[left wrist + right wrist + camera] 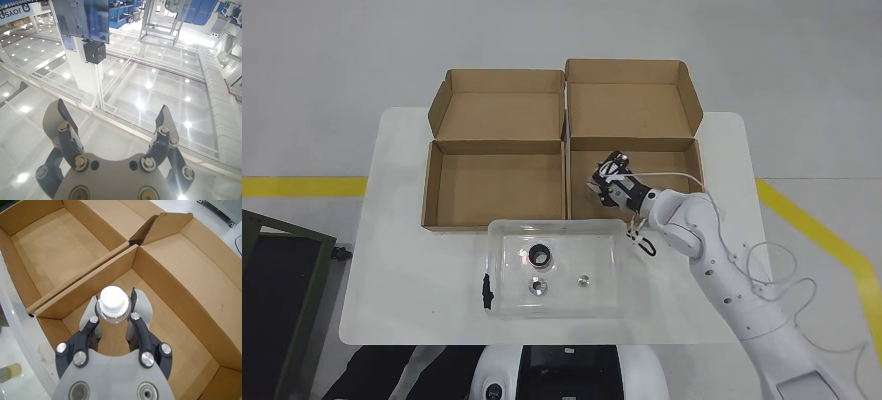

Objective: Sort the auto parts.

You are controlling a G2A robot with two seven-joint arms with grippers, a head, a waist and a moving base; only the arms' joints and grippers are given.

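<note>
Here, your right gripper (114, 308) gripped a white part (112, 297) over the right box (191, 298); next likely called for lowering, then releasing.

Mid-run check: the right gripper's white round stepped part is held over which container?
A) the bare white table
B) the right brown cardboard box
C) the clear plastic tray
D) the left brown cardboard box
B: the right gripper, shut on the white round stepped part, hangs inside the walls of the right brown cardboard box.
</note>
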